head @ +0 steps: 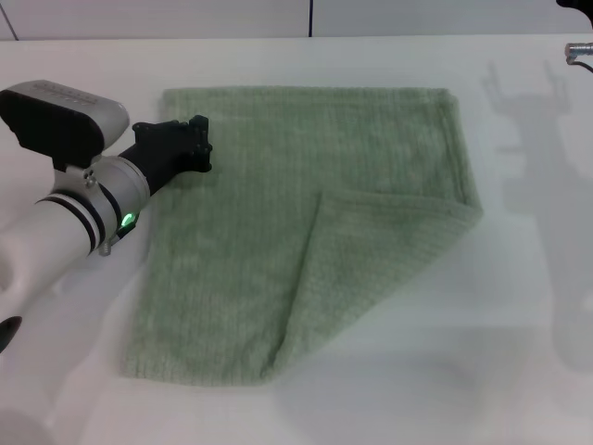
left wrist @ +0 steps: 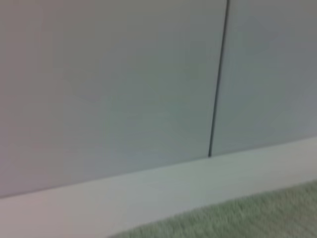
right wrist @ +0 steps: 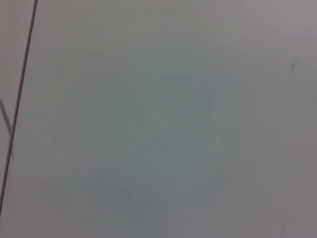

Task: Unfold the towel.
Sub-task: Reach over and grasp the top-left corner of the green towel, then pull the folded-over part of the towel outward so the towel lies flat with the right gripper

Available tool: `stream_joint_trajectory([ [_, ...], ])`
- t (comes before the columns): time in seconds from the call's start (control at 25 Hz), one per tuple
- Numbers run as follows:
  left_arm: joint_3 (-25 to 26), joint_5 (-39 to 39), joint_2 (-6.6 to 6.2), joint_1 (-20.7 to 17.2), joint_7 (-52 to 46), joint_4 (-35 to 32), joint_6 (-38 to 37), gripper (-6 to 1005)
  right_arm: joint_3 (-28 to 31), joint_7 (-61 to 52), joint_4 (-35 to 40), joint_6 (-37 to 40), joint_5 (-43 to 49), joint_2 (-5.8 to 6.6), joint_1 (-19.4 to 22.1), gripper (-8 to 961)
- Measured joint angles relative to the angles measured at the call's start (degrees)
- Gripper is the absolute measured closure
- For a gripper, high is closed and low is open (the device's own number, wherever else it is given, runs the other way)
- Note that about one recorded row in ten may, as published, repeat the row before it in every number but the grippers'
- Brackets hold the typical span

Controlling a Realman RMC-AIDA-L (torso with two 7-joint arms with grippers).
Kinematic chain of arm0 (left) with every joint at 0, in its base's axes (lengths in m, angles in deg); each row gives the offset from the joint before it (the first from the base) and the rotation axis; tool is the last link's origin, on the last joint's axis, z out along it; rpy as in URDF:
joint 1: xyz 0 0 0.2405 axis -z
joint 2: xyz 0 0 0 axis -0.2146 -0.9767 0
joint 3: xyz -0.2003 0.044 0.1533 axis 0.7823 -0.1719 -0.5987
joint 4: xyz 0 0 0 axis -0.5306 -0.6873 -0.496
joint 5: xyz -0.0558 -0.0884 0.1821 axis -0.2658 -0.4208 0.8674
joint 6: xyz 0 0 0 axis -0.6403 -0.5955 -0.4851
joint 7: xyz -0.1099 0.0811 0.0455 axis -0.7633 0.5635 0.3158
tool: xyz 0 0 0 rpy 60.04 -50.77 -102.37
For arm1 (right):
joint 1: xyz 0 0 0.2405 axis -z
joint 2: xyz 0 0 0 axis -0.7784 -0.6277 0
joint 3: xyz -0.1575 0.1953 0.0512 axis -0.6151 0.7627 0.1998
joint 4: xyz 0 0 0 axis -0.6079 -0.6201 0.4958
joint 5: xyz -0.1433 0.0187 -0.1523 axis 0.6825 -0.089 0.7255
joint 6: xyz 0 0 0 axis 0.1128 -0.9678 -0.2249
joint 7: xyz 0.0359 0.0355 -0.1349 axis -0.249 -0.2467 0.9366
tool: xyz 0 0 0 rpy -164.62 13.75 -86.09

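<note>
The pale sage-green towel (head: 241, 241) lies flat on the white table (head: 519, 389). Its near right corner is folded over onto the middle as a triangular flap (head: 361, 269), with the flap's tip near the towel's centre. My left gripper (head: 198, 145) is black and sits low over the towel's left edge, close to the far left corner. The left wrist view shows a strip of the towel (left wrist: 247, 218) with the table and wall beyond. Only a small metal part of my right arm (head: 580, 52) shows at the far right edge, away from the towel.
A white wall with a dark vertical seam (head: 309, 17) stands behind the table. The right arm's shadow (head: 542, 176) falls on the table to the right of the towel. The right wrist view shows only a plain pale surface.
</note>
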Motion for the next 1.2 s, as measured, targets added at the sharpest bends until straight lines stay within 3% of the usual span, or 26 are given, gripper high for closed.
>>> stream_joint_trajectory([
  [0.44, -1.0, 0.0, 0.07, 2.0, 0.0, -0.1, 6.6, 1001, 0.2, 0.0, -0.2, -1.1, 0.3, -0.01, -0.5, 137],
  [0.88, -1.0, 0.0, 0.07, 2.1, 0.0, -0.2, 8.2, 1001, 0.1, 0.0, 1.6, -5.1, 0.4, -0.01, -0.6, 137],
  [1.0, -1.0, 0.0, 0.07, 2.2, 0.0, -0.3, 8.2, 1001, 0.5, -1.0, 5.1, -11.4, 0.3, 0.00, -0.7, 137],
  [1.04, -1.0, 0.0, 0.07, 2.2, 0.0, -0.3, 8.2, 1001, 1.4, -2.7, 8.4, -19.1, 0.4, 0.20, -1.5, 137],
  [1.08, -1.0, 0.0, 0.07, 2.2, 0.0, -0.3, 8.2, 1001, 1.4, -2.7, 8.4, -19.1, 0.4, 0.20, -1.5, 137],
  [1.12, -1.0, 0.0, 0.07, 2.1, 0.0, -0.2, 8.2, 1001, 2.7, -3.3, 11.5, -27.5, 0.5, 0.32, -2.9, 137],
  [1.2, -1.0, 0.0, 0.07, 2.1, 0.1, -0.1, 8.2, 1001, 3.4, -3.2, 13.5, -31.7, 0.5, 0.33, -3.7, 138],
])
